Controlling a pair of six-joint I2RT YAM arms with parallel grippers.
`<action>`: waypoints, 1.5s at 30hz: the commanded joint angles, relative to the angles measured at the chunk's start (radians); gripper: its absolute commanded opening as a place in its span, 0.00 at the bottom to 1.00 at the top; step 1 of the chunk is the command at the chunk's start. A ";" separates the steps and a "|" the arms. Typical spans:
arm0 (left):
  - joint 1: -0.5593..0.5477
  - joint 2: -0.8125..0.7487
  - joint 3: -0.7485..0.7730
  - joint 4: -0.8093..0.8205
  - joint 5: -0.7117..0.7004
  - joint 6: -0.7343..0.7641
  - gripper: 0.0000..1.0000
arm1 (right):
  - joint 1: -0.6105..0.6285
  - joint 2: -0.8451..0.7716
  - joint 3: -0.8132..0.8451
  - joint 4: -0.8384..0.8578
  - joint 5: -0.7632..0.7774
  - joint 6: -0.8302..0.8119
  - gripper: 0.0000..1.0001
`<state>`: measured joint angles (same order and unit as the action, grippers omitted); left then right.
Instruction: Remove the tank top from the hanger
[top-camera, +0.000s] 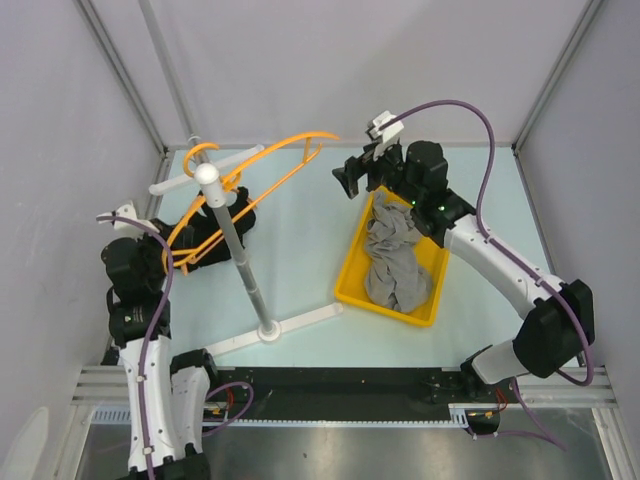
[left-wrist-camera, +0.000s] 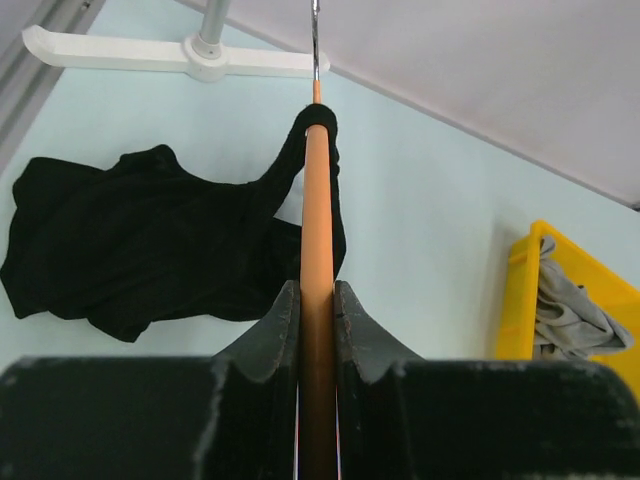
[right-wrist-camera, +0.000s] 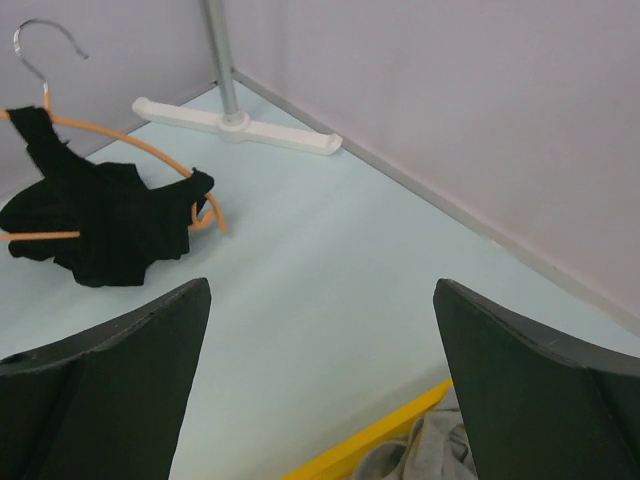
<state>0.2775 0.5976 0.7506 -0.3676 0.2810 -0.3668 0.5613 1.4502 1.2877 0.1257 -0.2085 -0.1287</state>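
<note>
**Status: task in progress, not complete.**

1. L fingers (left-wrist-camera: 275, 335): closed on the orange bar of the hanger (left-wrist-camera: 317, 220). The bar is clamped between both pads, no gap visible. The hanger is held well above the desk (left-wrist-camera: 440, 230), on the L side of the work area.
2. R fingers (right-wrist-camera: 120, 370): spread fully open, nothing held. They are positioned above the far end of the yellow bin (top-camera: 390, 310), well apart from the hanger.
3. Tank top (left-wrist-camera: 130, 240) (black): the main body is bunched on the desk beside the hanger. One strap (left-wrist-camera: 318, 122) is looped over the bar near the hook, per L wrist view. In R wrist view a 2nd strap appears caught at the opposite hanger end; the exact wrap cannot be confirmed.
4. Other items: a grey garment (top-camera: 395, 265) is in the bin. A 2nd hanger (top-camera: 310, 134) is hung on the rack (top-camera: 237, 250); no garment is seen on it.

**Assessment**

- Done: hanger is secured by L; garment is mostly slack.
- Left: strap(s) are to be slid off the bar ends, prob. by R, w/ the hanger steadied by L. The garment is then to be separated fully.
- Est. progress: approx. mid-task. Removal is not yet achieved.
</note>
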 joint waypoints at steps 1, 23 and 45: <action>0.063 -0.029 -0.039 0.177 0.134 -0.076 0.00 | -0.057 0.001 0.007 0.014 -0.003 0.167 1.00; 0.166 0.151 -0.494 1.200 0.679 -0.610 0.00 | -0.069 -0.004 -0.123 0.021 0.003 0.501 1.00; 0.063 -0.010 -0.568 1.193 0.733 -0.650 0.00 | 0.052 0.193 -0.083 0.011 0.191 0.617 0.40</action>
<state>0.3523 0.6060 0.1886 0.7887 1.0004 -1.0122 0.5884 1.6329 1.1599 0.1341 -0.1165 0.4728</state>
